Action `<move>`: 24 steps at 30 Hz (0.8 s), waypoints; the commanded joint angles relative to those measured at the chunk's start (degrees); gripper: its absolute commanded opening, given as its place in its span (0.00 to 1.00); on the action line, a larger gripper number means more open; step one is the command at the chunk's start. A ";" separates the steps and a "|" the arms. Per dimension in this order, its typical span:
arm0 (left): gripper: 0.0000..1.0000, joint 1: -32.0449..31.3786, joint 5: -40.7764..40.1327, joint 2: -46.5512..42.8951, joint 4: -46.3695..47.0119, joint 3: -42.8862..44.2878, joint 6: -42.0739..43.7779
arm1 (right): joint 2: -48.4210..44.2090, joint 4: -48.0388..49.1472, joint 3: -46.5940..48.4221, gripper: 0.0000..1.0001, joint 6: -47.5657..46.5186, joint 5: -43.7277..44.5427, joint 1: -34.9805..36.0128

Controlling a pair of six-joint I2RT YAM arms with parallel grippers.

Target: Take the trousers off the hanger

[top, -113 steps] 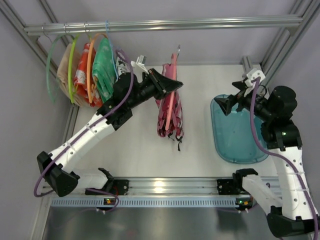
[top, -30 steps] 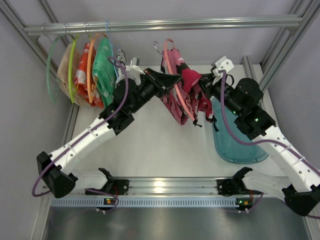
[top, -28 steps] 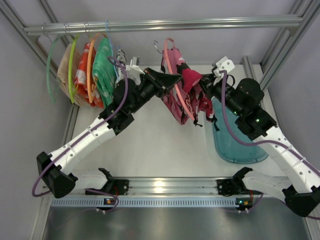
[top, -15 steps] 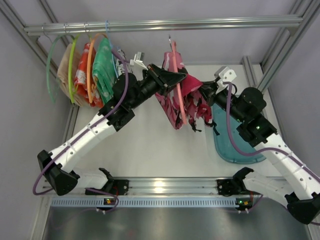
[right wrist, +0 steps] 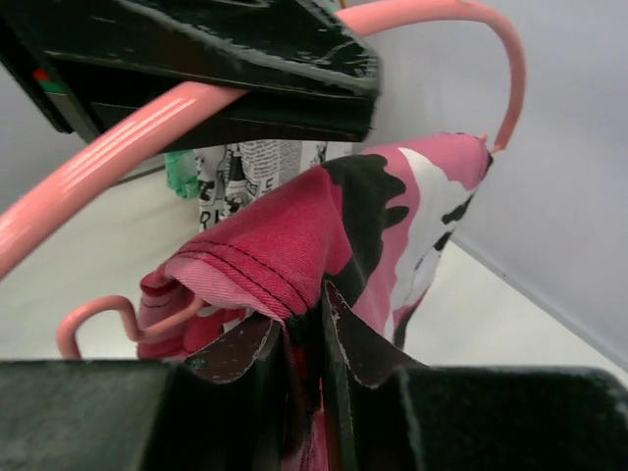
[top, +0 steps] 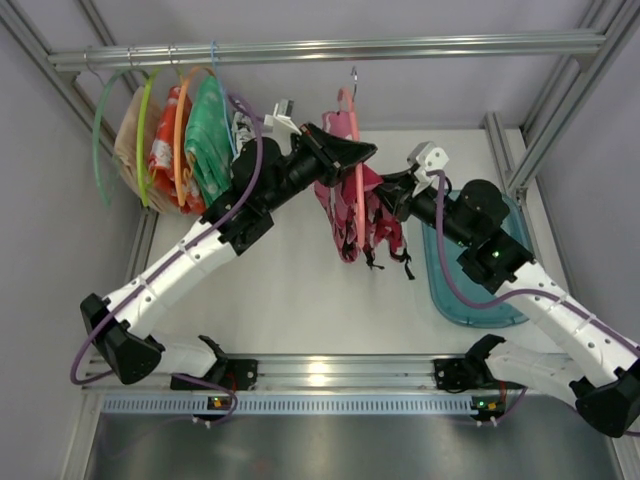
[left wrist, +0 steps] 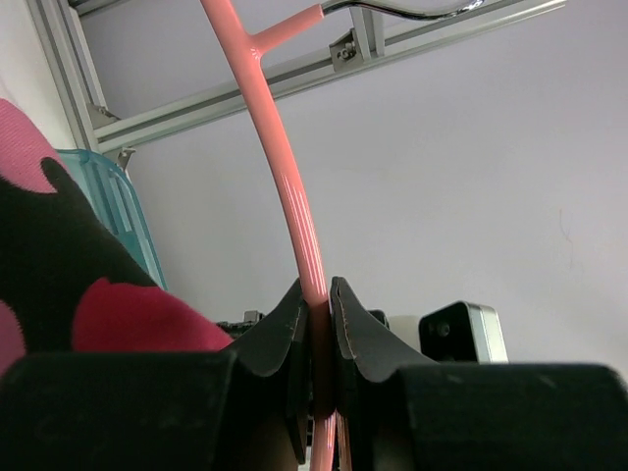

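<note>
The left end effector [left wrist: 316, 299] pinches the hanger [left wrist: 285, 186] by its arc, presumably steadying it aloft so the right end effector [right wrist: 306, 324], pinching the trousers [right wrist: 285, 245], can pull them free.

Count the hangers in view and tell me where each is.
5. Four hang on the rail at left: a green hanger, a lime hanger, an orange hanger, a blue hanger. The pink hanger is mid-scene, held by the left tool. More may hide among the clothes.

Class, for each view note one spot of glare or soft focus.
Top external: glare on the near rail. Left wrist: a bright streak down the hanger, base of the left gripper blurred. Right wrist: trousers sharp, base of the right gripper soft.
</note>
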 commanded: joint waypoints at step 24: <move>0.00 -0.37 0.93 0.94 8.81 9.07 2.04 | 5.25 18.54 -5.14 0.43 -6.56 14.34 7.26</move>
